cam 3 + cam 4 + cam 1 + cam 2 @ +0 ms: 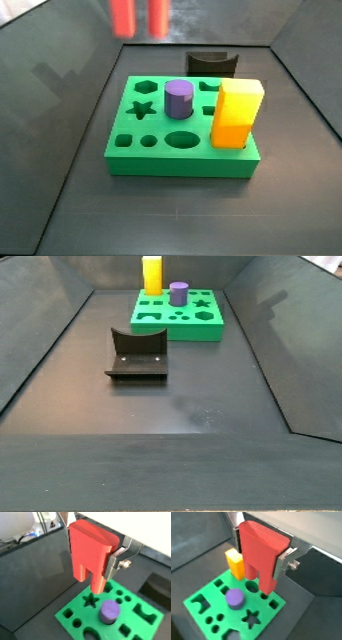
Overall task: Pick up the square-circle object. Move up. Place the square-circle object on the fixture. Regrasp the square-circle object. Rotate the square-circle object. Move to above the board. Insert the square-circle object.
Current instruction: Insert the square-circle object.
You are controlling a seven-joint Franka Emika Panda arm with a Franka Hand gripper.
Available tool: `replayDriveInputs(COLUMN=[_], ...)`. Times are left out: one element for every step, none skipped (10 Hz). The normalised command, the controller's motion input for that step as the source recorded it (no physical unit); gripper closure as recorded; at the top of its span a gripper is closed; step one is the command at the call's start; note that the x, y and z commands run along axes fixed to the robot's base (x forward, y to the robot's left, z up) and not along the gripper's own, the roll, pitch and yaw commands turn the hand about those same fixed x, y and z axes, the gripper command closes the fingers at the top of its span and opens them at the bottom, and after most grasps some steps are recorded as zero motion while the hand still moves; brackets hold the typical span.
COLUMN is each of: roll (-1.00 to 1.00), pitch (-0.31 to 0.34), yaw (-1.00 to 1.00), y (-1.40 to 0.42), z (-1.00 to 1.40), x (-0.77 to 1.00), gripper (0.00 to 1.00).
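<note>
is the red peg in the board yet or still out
Out. In both wrist views the square-circle object sits clamped in the gripper, its two prongs hanging clear above the board; a side view shows them up high.

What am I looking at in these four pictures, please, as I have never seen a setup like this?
This is a single robot arm with a two-finger gripper. Two pictures come from cameras on its wrist, looking down past the fingers; two come from cameras fixed beside the table. In both wrist views the gripper's silver fingers hold the square-circle object, a red piece with two prongs pointing down, raised in the air above the board. In a side view only the red prongs show, at the upper edge. The board is a green slab with shaped holes. A purple cylinder and a yellow block already stand in it. The fixture, a dark bracket, stands on the floor apart from the board with nothing on it.
</note>
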Motion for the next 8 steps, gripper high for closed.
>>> replayDriveInputs(roll=[0.00, 0.00, 0.00, 0.00, 0.00, 0.00, 0.00, 0.00], pitch=[-0.076, -0.067, -0.053, -0.060, -0.006, 0.000, 0.000, -0.040], yaw=[0.15, 0.11, 0.00, -0.13, -0.09, -0.10, -0.10, -0.04], y=[-0.23, -0.23, -0.15, -0.05, -0.07, -0.05, -0.11, -0.22], z=[-1.00, -1.00, -1.00, -1.00, -1.00, -1.00, -1.00, -1.00], x=[-0.02, 0.00, 0.01, 0.00, 0.00, 0.00, -0.07, 0.00], gripper=[1.00, 1.00, 1.00, 1.00, 1.00, 1.00, 1.00, 1.00])
